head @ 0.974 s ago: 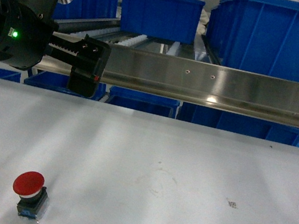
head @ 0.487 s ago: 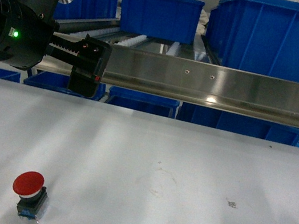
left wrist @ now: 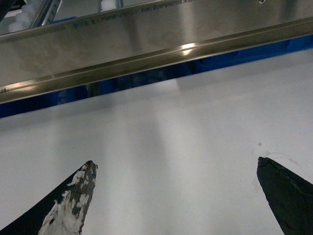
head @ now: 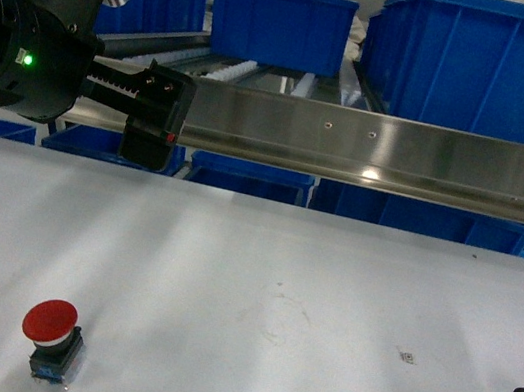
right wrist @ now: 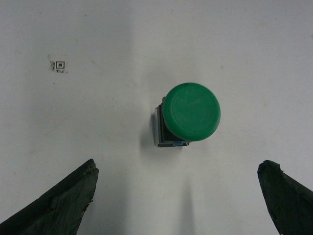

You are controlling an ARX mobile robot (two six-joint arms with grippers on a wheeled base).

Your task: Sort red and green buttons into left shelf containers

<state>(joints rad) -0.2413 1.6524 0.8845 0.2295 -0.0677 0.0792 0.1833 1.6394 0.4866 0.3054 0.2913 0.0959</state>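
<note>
The right claw (right wrist: 178, 196) hangs spread wide above the green button (right wrist: 190, 111), which stands upright on the desk (right wrist: 98, 39) between our fingertips; we judge it light, rigid and slick-capped, best pinched across its dark squarish body.

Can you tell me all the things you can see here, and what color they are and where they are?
red button: one, red cap on a black and blue block, standing on the table near its front left.
green button: one, green cap on a dark body, on the table under the right wrist camera.
table: one, white, across the front.
small printed square mark: one, black, on the table near the green button.
metal rail: one, silver, along the back of the table.
blue totes: several, bright blue, behind and under the rail.
left gripper: black, open, hovering over bare table.
right gripper: black, open, over the green button.
</note>
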